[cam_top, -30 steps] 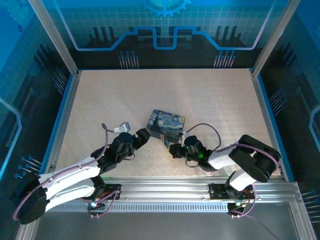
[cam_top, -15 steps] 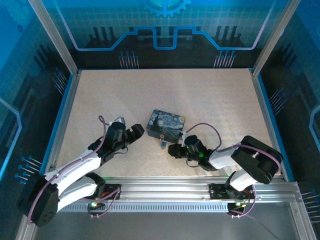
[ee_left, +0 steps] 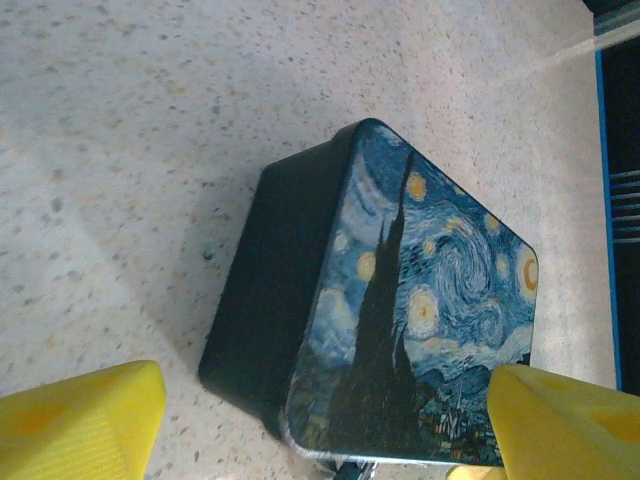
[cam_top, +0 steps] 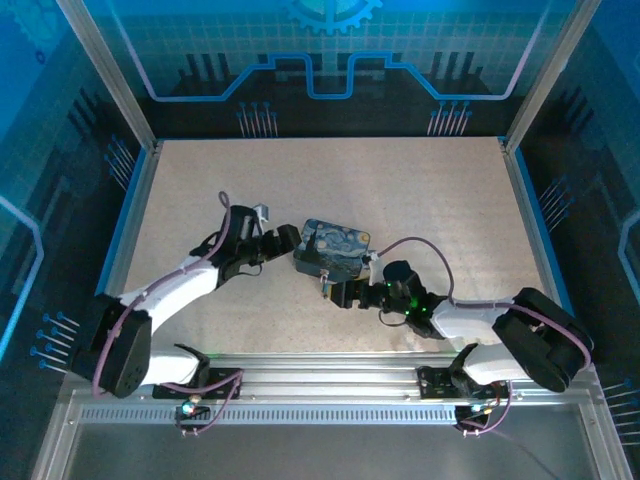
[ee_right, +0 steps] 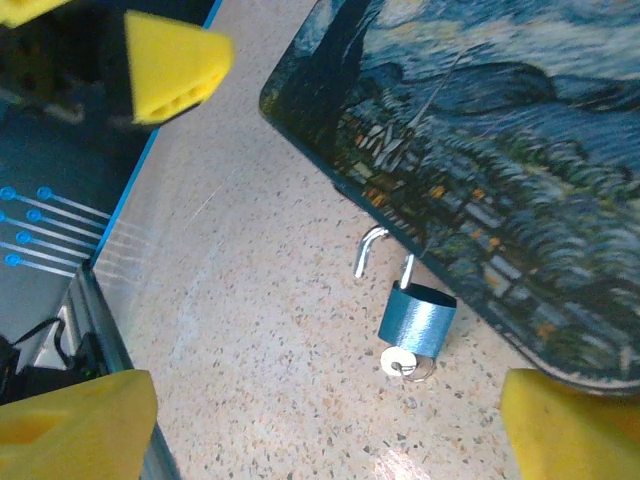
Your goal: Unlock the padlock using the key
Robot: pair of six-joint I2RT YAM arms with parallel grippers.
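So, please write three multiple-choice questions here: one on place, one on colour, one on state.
1. Where is the padlock? A on the tin's front latch; B on the tin's lid; C inside the tin.
2. Fingertips of the right gripper are: A red; B green; C yellow.
3. The right gripper is: A shut on the padlock; B open; C shut on the tin.
A: it hangs by its shackle from the tin's front latch. C: both look yellow. B: fingers wide apart, grasping nothing.

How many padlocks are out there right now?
1. The padlock sits at the edge of the painted tin, toward the right gripper's camera, with the key in its base. No other is in sight.
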